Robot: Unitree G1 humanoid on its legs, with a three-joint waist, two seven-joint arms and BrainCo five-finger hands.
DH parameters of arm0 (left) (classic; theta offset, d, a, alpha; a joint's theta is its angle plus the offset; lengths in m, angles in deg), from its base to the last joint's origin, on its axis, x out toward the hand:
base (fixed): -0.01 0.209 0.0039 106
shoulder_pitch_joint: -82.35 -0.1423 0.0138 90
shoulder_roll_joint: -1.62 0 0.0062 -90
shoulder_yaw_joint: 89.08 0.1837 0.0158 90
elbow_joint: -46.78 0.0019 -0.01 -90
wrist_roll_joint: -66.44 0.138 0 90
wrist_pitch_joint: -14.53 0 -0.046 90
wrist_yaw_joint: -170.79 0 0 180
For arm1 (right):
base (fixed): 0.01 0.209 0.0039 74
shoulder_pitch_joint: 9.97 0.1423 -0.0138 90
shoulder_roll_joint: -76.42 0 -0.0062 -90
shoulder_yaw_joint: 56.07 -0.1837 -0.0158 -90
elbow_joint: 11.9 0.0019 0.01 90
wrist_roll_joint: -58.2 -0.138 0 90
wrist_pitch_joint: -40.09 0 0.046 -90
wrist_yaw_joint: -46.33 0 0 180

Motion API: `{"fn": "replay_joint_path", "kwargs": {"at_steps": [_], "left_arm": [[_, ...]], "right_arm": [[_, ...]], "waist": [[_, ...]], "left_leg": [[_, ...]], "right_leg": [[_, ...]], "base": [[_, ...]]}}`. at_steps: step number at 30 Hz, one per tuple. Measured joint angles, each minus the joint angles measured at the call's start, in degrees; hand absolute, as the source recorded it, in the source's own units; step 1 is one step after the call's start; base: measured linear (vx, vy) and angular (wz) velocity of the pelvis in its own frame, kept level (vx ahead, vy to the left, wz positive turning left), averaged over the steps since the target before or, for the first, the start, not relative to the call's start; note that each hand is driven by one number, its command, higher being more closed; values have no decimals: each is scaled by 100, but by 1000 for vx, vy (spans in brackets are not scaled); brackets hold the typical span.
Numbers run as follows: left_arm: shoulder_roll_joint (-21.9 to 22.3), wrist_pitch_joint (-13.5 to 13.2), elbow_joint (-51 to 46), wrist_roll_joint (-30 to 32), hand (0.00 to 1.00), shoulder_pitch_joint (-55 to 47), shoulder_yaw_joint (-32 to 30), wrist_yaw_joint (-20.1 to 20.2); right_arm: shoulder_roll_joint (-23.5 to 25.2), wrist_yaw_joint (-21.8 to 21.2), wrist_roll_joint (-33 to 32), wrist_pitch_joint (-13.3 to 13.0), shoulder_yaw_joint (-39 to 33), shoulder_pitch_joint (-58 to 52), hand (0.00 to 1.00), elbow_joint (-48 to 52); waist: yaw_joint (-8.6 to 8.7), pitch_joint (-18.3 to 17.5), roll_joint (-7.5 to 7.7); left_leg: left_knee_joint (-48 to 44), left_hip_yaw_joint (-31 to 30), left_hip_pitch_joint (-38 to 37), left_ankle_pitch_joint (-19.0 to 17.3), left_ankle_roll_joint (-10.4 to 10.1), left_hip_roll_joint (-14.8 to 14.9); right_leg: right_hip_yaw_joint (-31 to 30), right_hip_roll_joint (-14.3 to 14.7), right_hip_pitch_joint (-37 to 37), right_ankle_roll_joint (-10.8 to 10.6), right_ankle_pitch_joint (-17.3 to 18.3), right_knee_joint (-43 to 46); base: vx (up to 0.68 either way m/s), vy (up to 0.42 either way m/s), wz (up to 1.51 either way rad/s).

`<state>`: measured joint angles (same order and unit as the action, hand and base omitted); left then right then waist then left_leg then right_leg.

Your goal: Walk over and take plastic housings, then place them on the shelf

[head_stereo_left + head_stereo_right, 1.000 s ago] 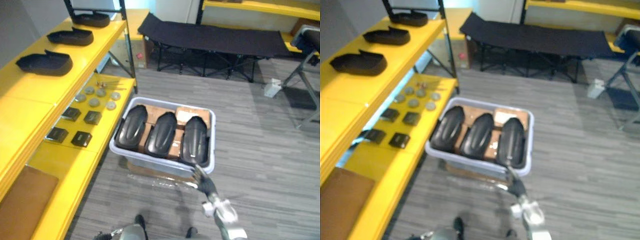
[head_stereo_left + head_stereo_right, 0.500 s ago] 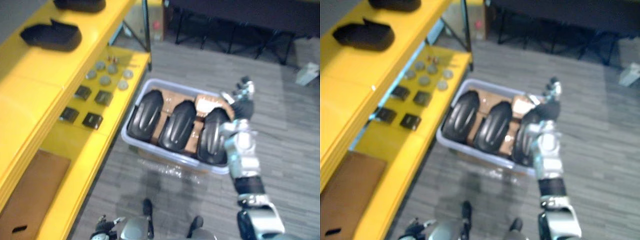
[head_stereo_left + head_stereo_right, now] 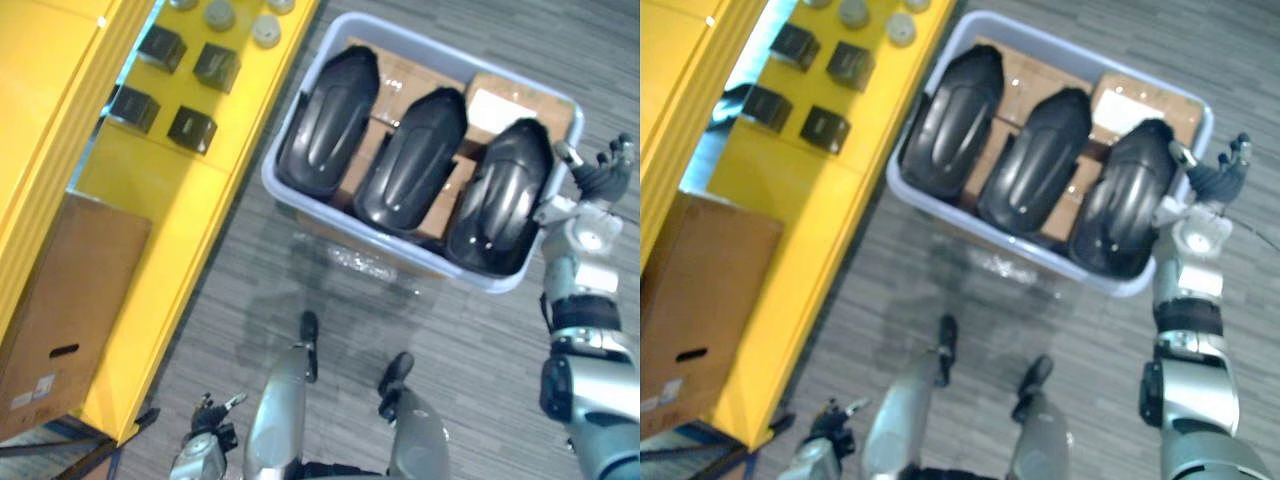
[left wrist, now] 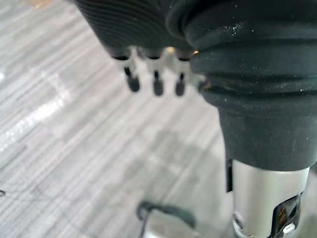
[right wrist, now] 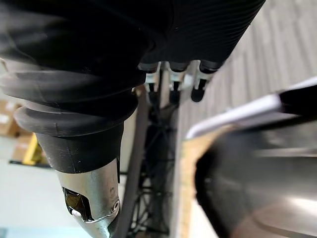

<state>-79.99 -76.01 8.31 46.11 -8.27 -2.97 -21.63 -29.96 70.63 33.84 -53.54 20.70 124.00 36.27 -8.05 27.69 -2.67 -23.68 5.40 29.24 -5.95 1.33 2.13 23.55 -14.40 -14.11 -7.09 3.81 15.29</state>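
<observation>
Three plastic housings (image 3: 415,160) are lying side by side in the bin (image 3: 290,202) in the left eye view. The right hand (image 3: 598,176), spread and empty, is hovering beside the rightmost housing (image 3: 500,195). In the left wrist view, the left hand (image 4: 154,84) is hanging relaxed above the floor (image 4: 74,148). The housings are probably light, rigid and slick: grasp across the narrow width.

Bright even light w/ glare on floor (image 4: 34,116).

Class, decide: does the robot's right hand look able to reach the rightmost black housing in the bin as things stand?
Probably yes. The right hand hovers open just outside the bin, beside the rightmost housing, which lies uncovered with nothing between them.
</observation>
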Motion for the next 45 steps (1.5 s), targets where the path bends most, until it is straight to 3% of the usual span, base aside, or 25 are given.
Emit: {"fn": "replay_joint_path", "kwargs": {"at_steps": [12,18,20,26,28,35,39,40,45], "left_arm": [[182,-81,36,-220,0,86,71,28],[140,-83,39,-228,0,83,164,39],[95,-83,38,-233,0,82,253,47],[82,-181,44,-239,0,79,296,168],[105,-209,42,-328,0,79,311,223],[135,-278,73,-453,0,77,524,278],[141,-284,65,-458,0,90,615,382],[144,-281,82,-458,0,89,656,395],[143,-303,73,-456,0,89,674,425]], "right_arm": [[1,697,-77,2,-510,-215,0,-25],[0,705,-79,28,-589,-285,0,-29],[0,690,-82,162,-589,-288,0,-48],[-32,173,-291,664,-558,-283,0,-562],[-125,-81,-306,804,-420,-284,0,-796],[-531,-543,-161,715,-103,13,0,-1165],[-775,-598,104,717,127,355,0,-1302],[-807,-548,241,721,137,453,0,-1363],[-862,-399,347,721,164,584,0,-1397]], "waist": [[45,3,-8],[88,-3,-19],[97,-5,-22],[105,-3,-57],[102,5,-136],[75,-4,-358],[57,11,-450],[-29,5,-467],[-62,5,-468]], "left_leg": [[8,-7,81,73,1,0],[39,46,76,83,-12,9],[103,68,46,120,-16,4],[324,56,27,278,-37,-25],[333,14,46,301,-38,-35],[338,-63,146,352,1,-165],[311,-175,336,408,28,-213],[309,-175,351,410,27,-217],[301,-196,349,420,21,-247]], "right_leg": [[-42,-57,-210,44,105,295],[-158,-63,-306,58,118,357],[-172,-72,-319,57,118,357],[-175,-82,-398,62,122,372],[-154,-81,-402,69,130,384],[-99,-222,-508,8,207,550],[5,-267,-651,16,215,641],[3,-281,-684,20,228,687],[7,-336,-730,45,308,842]], "base": [[-8,-3,0],[-5,2,-5],[-8,1,-2],[-2,-1,1],[-12,-3,8],[1,19,10],[15,20,16],[17,9,5],[8,3,4]]}}
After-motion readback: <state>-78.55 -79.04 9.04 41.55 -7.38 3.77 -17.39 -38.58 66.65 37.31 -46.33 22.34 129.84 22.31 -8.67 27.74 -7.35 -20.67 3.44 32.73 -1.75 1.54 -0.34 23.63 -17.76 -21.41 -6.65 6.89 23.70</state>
